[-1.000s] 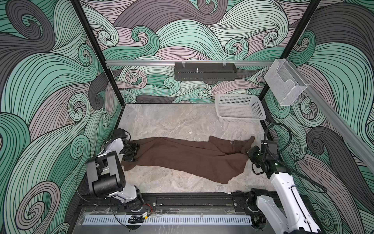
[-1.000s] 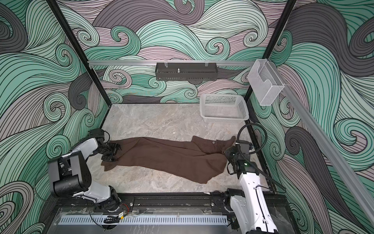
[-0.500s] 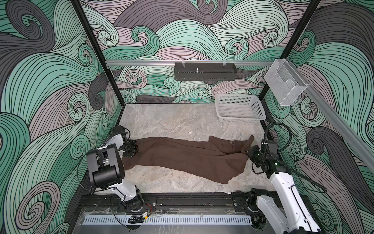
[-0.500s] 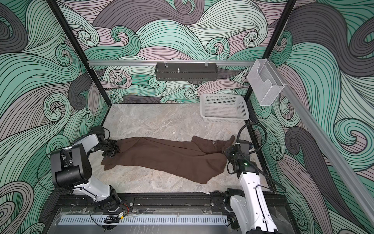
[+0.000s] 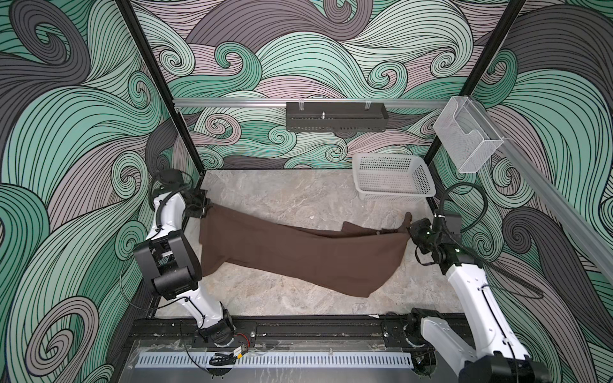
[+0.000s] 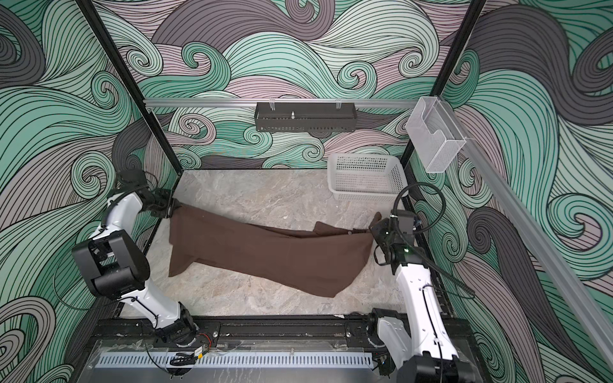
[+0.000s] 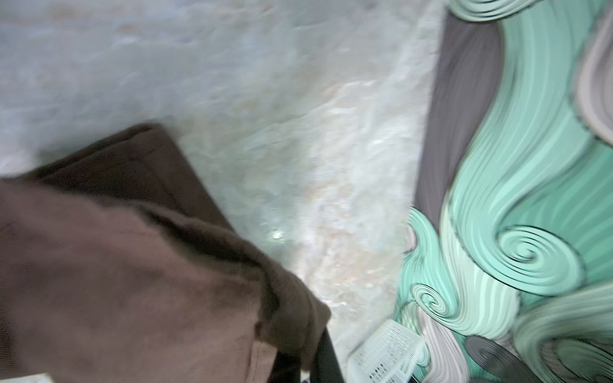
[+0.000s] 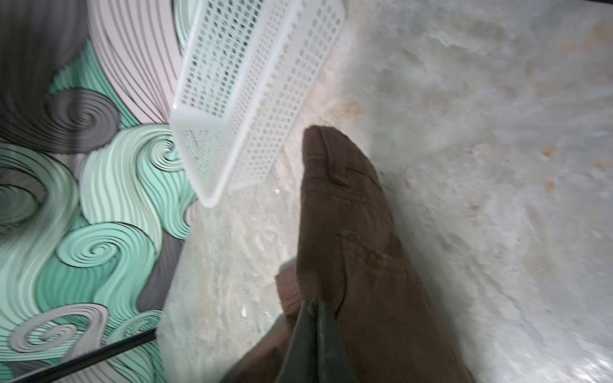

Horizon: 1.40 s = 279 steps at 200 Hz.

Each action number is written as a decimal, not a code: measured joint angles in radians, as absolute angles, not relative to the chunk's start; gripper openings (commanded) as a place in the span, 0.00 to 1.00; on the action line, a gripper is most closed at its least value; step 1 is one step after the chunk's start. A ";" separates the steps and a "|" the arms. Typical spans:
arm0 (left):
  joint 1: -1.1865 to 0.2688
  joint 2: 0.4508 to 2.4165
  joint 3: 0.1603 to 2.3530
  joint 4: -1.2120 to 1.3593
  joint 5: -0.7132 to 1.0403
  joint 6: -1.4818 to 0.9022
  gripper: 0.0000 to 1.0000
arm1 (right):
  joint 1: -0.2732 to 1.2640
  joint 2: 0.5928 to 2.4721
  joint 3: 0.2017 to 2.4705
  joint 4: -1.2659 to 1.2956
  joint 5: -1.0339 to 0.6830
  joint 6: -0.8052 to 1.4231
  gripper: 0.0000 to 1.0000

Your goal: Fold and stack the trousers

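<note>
Enclosed on three sides by tall walls (image 5: 66, 132) papered in green, grey and mauve swirls. Floored with a pale, marble-patterned tabletop (image 5: 282, 199).

Stretched across the middle of that tabletop, from the left side to the right: the plain dark brown long trousers (image 5: 298, 255) of soft matte cloth, plain in both top views (image 6: 265, 252). Drawn into a taut line along the far edge, between the two grippers. Sagging towards the near side in a broad sheet, lowest near the right end. Cannot tell whether that low edge rests on the stone or hangs just clear of it.

Rising from a black rail at the near edge: a white-and-black left arm (image 5: 166, 258), folded sharply at the elbow, and a white-and-black right arm (image 5: 471, 291), reaching up and inward.

Standing in the far right corner, near the waist end of the trousers but apart from it: a white rectangular plastic mesh basket (image 5: 394, 195).

Hanging on the silver rail of the back wall: a long black perforated metal tray (image 5: 335, 116). Fixed to the right-hand rail: a white mesh box holder (image 5: 467, 139).

Left gripper (image 5: 205, 209), beside the far left post: clamped tight on a corner at the leg end. In the left wrist view, dark fingers (image 7: 326, 358) buried in bunched brown cloth (image 7: 99, 265).

Right gripper (image 5: 411, 228): pinched on the waist end. In the right wrist view, dark fingers (image 8: 308, 348) pressed together on the cloth, with a belt loop and a pocket seam (image 8: 348, 248) beyond.
</note>
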State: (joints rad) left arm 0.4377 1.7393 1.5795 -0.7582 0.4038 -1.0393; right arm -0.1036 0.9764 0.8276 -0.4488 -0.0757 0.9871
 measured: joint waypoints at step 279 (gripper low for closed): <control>0.940 1.215 0.905 -0.823 0.611 -0.820 0.00 | -0.284 0.754 0.547 -0.701 0.217 1.107 0.92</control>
State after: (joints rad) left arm 0.9398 1.2152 0.9047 -0.8230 0.6113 -0.8196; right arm -0.2836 0.7544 0.5468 -0.7010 0.2173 1.1072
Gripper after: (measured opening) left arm 0.050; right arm 0.939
